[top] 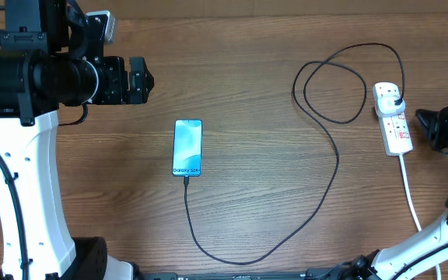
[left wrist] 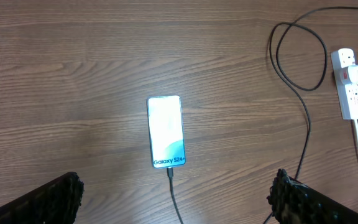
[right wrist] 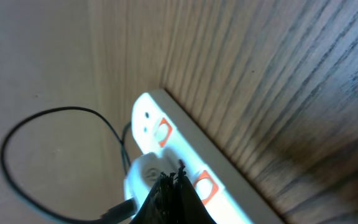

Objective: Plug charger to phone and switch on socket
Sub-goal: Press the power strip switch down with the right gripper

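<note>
The phone (top: 187, 148) lies flat mid-table with its blue screen lit, also seen in the left wrist view (left wrist: 165, 130). The black charger (top: 337, 159) has its tip in the phone's near end. Its cable runs in a wide loop to a plug in the white socket (top: 394, 128). My left gripper (top: 142, 80) hangs open well above and to the left of the phone, fingers (left wrist: 64, 193) spread wide around nothing. My right gripper (top: 423, 119) is shut at the socket's right side. Its tip (right wrist: 174, 179) sits just right of the strip (right wrist: 229, 193), beside a red switch (right wrist: 202, 186). Contact is unclear.
The socket's thick white cord (top: 411, 194) runs toward the near right table edge. The charger cable coils in a loop (top: 333, 85) left of the socket. A second red switch (right wrist: 163, 132) shows further along the strip.
</note>
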`<state>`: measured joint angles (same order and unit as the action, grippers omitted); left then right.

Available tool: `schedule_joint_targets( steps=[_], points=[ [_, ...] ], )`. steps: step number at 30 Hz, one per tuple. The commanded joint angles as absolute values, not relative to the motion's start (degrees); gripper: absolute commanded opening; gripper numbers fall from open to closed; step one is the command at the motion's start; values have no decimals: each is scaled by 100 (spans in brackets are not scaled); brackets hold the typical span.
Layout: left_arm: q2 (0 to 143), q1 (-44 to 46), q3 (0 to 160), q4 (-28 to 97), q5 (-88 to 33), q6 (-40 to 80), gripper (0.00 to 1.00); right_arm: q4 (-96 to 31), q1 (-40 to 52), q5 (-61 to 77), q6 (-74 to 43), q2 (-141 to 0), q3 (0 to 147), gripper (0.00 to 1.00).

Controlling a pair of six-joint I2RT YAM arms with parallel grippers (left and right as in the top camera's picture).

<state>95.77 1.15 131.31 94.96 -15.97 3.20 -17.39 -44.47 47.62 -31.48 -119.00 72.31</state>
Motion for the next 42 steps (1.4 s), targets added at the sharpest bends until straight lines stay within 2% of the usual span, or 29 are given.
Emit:
schedule_joint_targets(
  steps=[1,42],
  points=[
    [9483,99,13216,9489,-1566,342,100,-1632,-4300,4735,-2947,-11968,7271,4],
    [9483,99,13216,9489,-1566,342,100,-1643,-4007,4289,-2956,-11983,6980,4]
  ],
)
